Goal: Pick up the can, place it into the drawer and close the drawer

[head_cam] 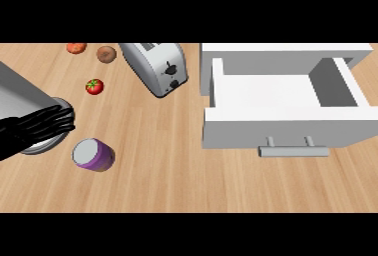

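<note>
While the can [92, 154] lies untouched on the desk [170, 175], standing upright with its pale end facing up and its purple wall below, the step in hand is judged to be the reach and grasp. One robot hand [38, 127] shows at the view's left edge, black fingers lying close together and stretched out across a grey metal cylinder, a separate object, just above and left of the can; it holds nothing, and which hand it is cannot be told with certainty, though its place suggests the left. No other hand is in view. Drawer [284, 122]: white, pulled open, nothing seen inside, handle [293, 150] facing the lower edge, well apart from the can to the right. Also on the desk: toaster [156, 67], tomato [94, 86], brownish round item [106, 54], orange item [76, 48]. Advice for the grasp: come down over the purple wall, close fingers and thumb on opposite sides across the round body; lift clear before crossing to the drawer.
</note>
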